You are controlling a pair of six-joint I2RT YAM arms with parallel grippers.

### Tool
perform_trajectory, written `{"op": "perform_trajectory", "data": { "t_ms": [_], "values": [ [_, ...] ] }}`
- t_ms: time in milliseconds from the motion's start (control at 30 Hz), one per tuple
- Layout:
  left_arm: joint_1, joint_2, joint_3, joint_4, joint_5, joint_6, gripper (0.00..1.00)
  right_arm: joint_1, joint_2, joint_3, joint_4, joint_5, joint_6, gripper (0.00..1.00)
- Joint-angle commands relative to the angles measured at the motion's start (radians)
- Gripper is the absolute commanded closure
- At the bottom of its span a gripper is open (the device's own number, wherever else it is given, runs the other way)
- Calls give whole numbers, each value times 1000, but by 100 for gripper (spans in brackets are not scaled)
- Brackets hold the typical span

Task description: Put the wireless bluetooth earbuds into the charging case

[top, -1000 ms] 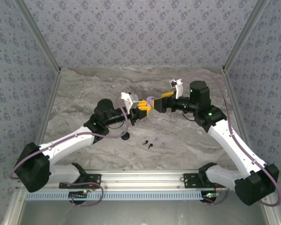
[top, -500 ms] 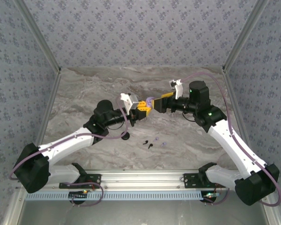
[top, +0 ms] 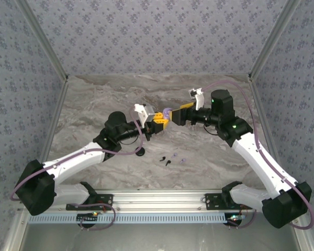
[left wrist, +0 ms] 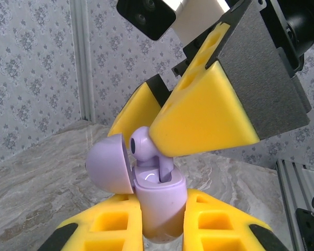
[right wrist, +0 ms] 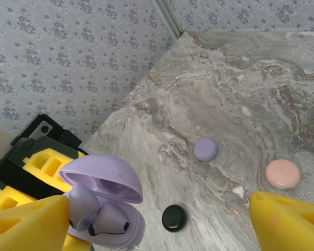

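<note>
The left gripper (left wrist: 165, 222) is clamped on the lilac case (left wrist: 158, 196). The case's base is buried between the yellow fingers and ends just above the frame's bottom edge. The lid (left wrist: 109, 163) is swung open, off to the left in that gripper's own view. One lilac bud (left wrist: 143, 148) sits in the case, and from the right wrist a second bud (right wrist: 110, 220) shows beside it.

The right gripper (right wrist: 159, 206) is spread wide above the case, one finger on each side of the opening, both cropped by its own view. The nearer finger's edge meets the bud's head, but whether it is touching or just short is impossible to tell. From overhead the case is a mere lilac speck between the two gripper tips.

On the worktop (top: 104, 94) beyond the right gripper lie a lilac blob (right wrist: 205, 149), a pink blob (right wrist: 282, 173) and a black blob (right wrist: 174, 217), all apart and too small to identify. Overhead, tiny loose buds (top: 170, 160) lie nearer the arm bases than either gripper, clear of both arms. A black disc (top: 140, 152) peeks out from under the left arm. There is open marble on every side, and the wall corner (right wrist: 172, 23) stands far beyond the right gripper.
</note>
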Motion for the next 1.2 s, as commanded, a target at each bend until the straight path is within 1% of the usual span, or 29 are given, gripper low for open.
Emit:
{"op": "perform_trajectory", "data": {
  "t_ms": [0, 267, 467, 1033, 1167],
  "values": [
    [-3, -35, 7, 44, 0, 13, 100, -1, 3, 32, 26, -25, 14, 9],
    [-2, -35, 11, 40, 2, 18, 100, -21, -19, 34, 42, -19, 35, 8],
    [-3, -39, 11, 39, 7, 17, 100, -28, -4, 38, 9, 23, 29, 8],
    [-3, -43, 6, 41, 10, 14, 100, -21, 28, 42, 39, -19, 34, 8],
    [-2, -45, 1, 42, 5, 14, 100, -27, 4, 42, 29, -2, 24, 8]
  ]
}}
